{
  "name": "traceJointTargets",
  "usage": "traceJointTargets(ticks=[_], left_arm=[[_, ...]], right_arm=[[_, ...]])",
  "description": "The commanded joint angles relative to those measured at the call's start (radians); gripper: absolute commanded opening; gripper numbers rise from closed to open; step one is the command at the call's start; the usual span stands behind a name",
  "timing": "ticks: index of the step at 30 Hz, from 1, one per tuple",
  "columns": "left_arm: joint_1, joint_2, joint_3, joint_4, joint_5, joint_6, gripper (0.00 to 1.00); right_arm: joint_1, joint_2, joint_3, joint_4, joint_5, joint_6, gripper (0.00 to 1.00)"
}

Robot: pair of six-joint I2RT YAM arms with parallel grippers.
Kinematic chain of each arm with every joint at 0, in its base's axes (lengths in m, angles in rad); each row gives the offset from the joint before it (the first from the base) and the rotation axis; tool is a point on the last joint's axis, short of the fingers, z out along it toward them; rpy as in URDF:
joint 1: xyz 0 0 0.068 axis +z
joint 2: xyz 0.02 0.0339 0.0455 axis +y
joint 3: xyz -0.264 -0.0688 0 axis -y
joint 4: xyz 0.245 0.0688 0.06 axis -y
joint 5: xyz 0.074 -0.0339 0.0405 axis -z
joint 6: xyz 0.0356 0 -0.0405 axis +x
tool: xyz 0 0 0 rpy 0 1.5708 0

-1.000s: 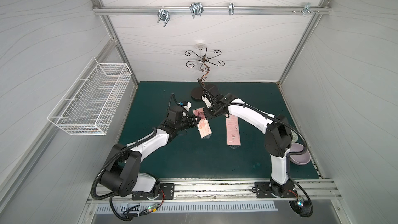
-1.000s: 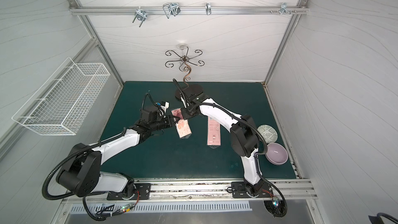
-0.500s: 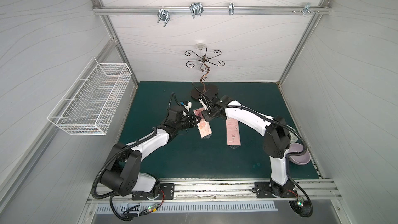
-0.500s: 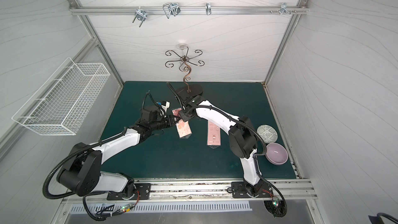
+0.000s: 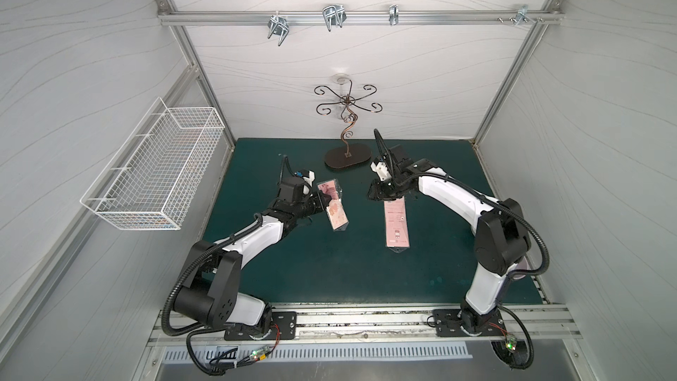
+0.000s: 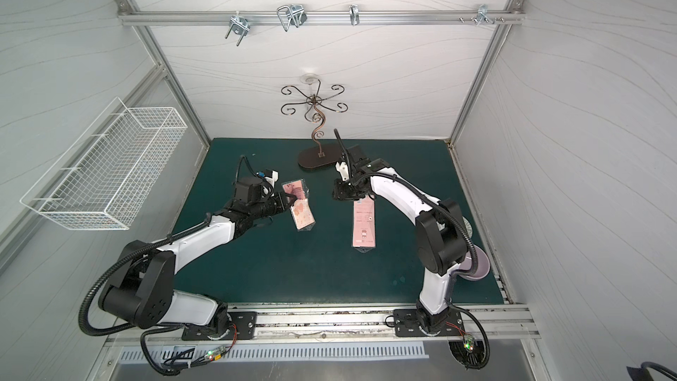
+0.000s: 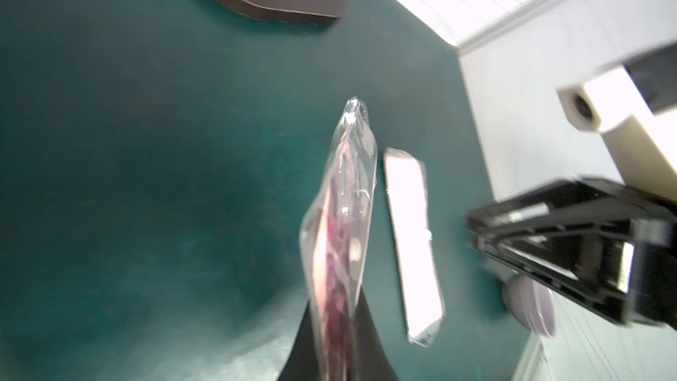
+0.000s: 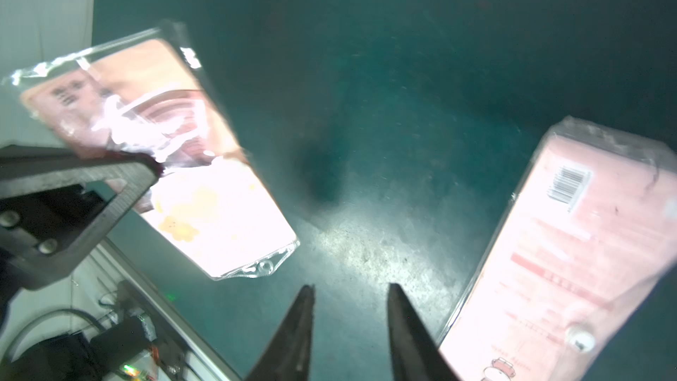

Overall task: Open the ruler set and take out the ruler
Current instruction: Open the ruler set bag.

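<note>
Ruler set (image 5: 332,208) hangs clear of the mat (image 5: 329,276), pinched by the left gripper (image 5: 323,199), while the right gripper (image 8: 348,289) has just left its top end and parted its jaws, empty, near the pink pack (image 5: 396,225), so the ruler probably remains inside

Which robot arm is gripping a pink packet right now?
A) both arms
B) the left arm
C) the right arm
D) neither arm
B: the left gripper is shut on the clear pink packet, while the right gripper stands open and empty.
</note>
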Motion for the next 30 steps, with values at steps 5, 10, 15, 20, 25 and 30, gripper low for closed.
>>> traceJointTargets(ticks=[5,10,15,20,25,30], left_arm=[[-0.008,-0.018,0.009,-0.002,-0.046,0.008,0.0],[-0.008,-0.024,0.006,0.001,-0.047,0.007,0.0],[-0.009,-0.029,0.003,0.02,-0.027,-0.01,0.0],[-0.017,-0.039,-0.004,0.033,-0.015,-0.034,0.0],[-0.032,-0.037,-0.004,0.052,-0.01,-0.051,0.0],[-0.043,-0.026,0.002,0.065,-0.007,-0.064,0.0]], right_arm=[[0.054,-0.011,-0.017,0.054,-0.043,0.09,0.48],[0.098,0.007,-0.003,0.095,-0.062,0.122,0.56],[0.111,0.067,0.014,0.151,-0.028,0.185,0.58],[0.115,0.116,0.045,0.176,-0.04,0.187,0.59],[0.13,0.155,0.08,0.189,-0.065,0.193,0.59],[0.131,0.189,0.098,0.208,-0.08,0.228,0.59]])
